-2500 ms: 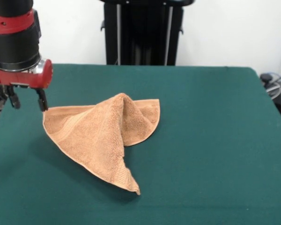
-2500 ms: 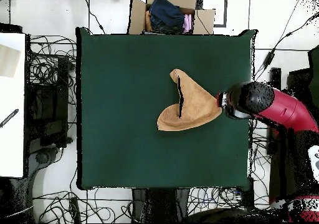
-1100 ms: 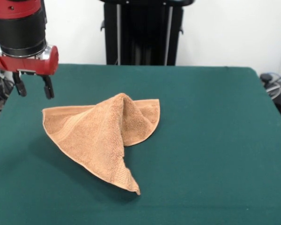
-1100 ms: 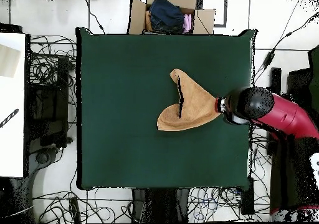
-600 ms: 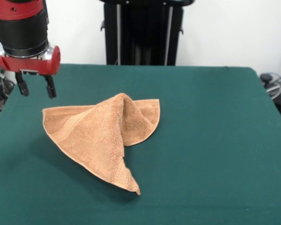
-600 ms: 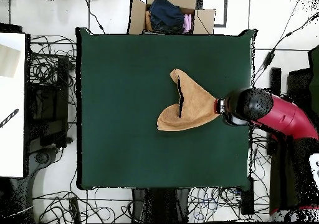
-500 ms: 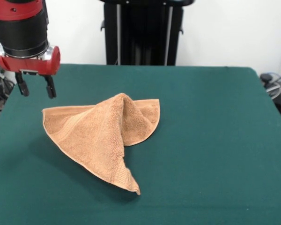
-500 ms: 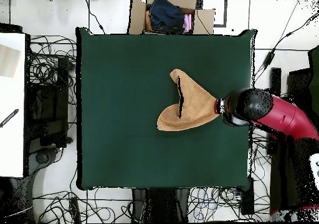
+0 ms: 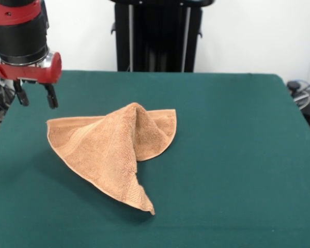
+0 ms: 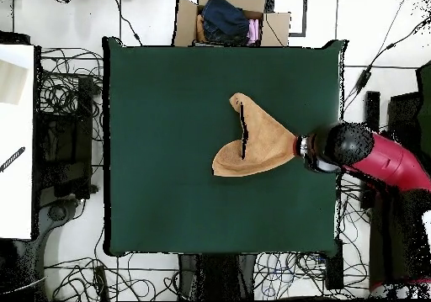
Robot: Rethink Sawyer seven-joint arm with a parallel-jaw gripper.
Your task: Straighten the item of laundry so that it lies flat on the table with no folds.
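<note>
Your hand towel [image 9: 113, 152] sits left of centre on the green table [image 9: 237, 155], doubled over with a raised ridge down its middle and a point reaching toward the lower frame. To flatten it, take one layer only at a free corner, lift low, and draw it away from the ridge. The gripper [image 9: 35, 98] hangs at upper left, above the towel's left corner, fingers parted, empty, touching nothing.

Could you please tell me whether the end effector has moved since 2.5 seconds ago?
Yes. The end effector has shifted a little sideways and now hangs open above the towel corner.
</note>
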